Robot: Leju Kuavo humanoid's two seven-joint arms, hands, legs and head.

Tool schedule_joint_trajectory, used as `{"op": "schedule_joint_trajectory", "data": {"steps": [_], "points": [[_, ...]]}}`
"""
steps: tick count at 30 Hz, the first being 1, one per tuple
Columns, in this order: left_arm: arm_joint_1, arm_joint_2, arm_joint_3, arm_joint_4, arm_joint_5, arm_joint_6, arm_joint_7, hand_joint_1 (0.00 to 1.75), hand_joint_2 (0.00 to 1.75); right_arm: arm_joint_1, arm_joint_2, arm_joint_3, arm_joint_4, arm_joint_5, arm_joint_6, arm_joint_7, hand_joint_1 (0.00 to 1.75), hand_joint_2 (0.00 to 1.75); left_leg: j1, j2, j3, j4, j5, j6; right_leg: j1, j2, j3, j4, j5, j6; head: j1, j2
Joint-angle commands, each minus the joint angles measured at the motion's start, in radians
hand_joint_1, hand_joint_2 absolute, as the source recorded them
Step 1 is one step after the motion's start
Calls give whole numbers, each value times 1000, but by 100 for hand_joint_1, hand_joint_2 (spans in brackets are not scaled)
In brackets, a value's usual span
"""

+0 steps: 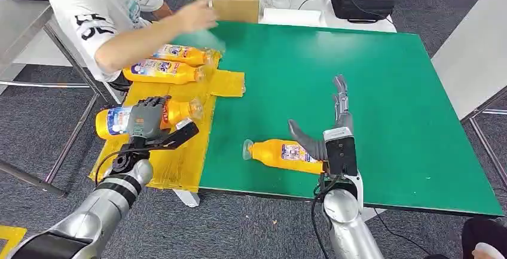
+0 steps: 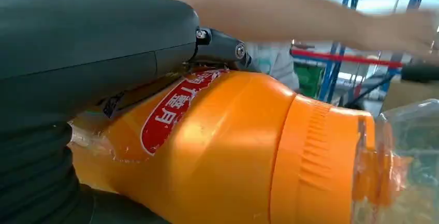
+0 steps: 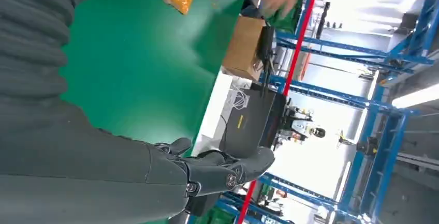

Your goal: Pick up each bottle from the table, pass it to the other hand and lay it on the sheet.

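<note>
The robot's left hand point(image 1: 147, 117) grips an orange plastic bottle with a blue-and-white label point(image 1: 116, 121), its dark fingers point(image 1: 156, 104) wrapped over the bottle's middle above the crinkled yellow sheet point(image 1: 179, 157) that hangs over the left edge of the green-topped counter point(image 1: 359, 73). In the left wrist view the same bottle point(image 2: 228, 151) lies on its side under the hand point(image 2: 93, 53), its ribbed orange shoulder running into a clear cap (a red label patch shows beside the hand).

Two more orange bottles lie on the sheet farther back, one nearer point(image 1: 162, 71) and one behind it point(image 1: 184, 54), close together. A person in a white shirt point(image 1: 101, 8) reaches an arm across just above them, the person's hand point(image 1: 200, 15) blurred.

The right hand point(image 1: 335, 124) holds nothing, its fingers point(image 1: 341, 94) stretched out straight over the green surface and its thumb angled out to the side. A fourth orange bottle point(image 1: 281, 153) lies on its side on the counter just beside that thumb, clear cap pointing toward the sheet. In the right wrist view the hand point(image 3: 171, 175) is spread, with bare green counter point(image 3: 140, 63) beyond.
</note>
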Motion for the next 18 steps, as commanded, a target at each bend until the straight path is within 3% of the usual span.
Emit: {"op": "schedule_joint_trajectory", "data": {"steps": [1, 5, 11, 12, 18], "points": [[-41, 54, -51, 136, -43, -107, -9, 175, 175, -9, -24, -37, 5, -1, 23, 14, 0, 175, 0, 2, 4, 0, -2, -1, 1, 1, 4, 0, -2, -1, 0, 0], [-55, 61, -74, 160, -69, -171, 3, 175, 175, -12, -25, -43, 6, -4, 33, 16, 0, 175, 0, 1, 6, 0, -3, -1, 1, 0, 5, 0, -3, -2, 0, 0], [-89, 65, -109, 217, -64, -386, -37, 175, 175, -20, -29, -55, 13, -6, 52, 22, 0, 175, 0, 0, 3, 0, -1, 0, 0, -1, 3, 0, -1, -1, 0, 0], [-87, 70, -116, 216, -59, -403, -50, 0, 175, -22, -28, -58, 17, -7, 55, 22, 0, 175, 0, 0, 6, 0, -2, -1, 1, -1, 6, 0, -2, -2, 1, 0], [-95, 84, -144, 233, -53, -488, -74, 0, 175, -30, -36, -60, 32, -10, 64, 21, 0, 175, 0, 1, 9, -1, -3, -1, 0, 2, 10, -1, -2, -2, 0, 0]]}}
